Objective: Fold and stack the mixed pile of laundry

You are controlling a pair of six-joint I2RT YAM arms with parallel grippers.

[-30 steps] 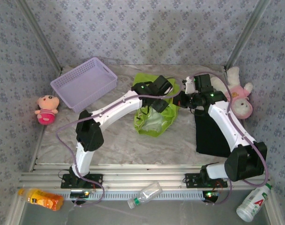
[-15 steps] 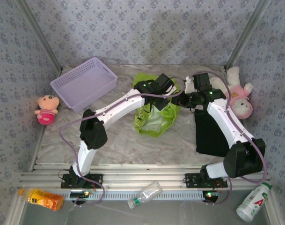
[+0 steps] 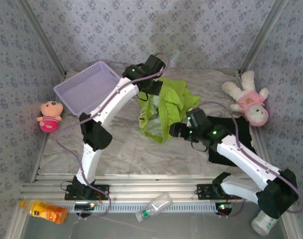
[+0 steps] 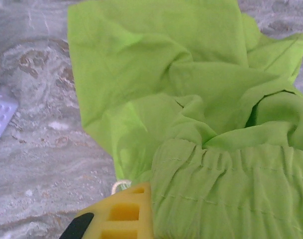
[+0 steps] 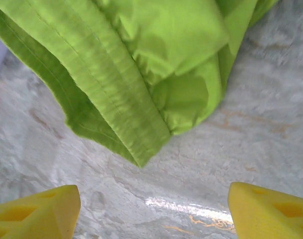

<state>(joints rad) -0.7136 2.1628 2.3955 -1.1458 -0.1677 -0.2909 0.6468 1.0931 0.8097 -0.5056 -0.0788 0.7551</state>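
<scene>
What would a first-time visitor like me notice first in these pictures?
The lime-green elastic-waisted garment in the middle of the grey table stands out, its far end bunched in the left hand. The right hand hovers open just off its near edge, and a black T-shirt lies flat at the right.

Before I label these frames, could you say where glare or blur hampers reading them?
Right wrist view: glare streak on the marble table, yellow fingertips blurred, lime-green waistband edge crisp. Left wrist view: the garment slightly soft, no glare. Top external view: even light, faint shadows.
</scene>
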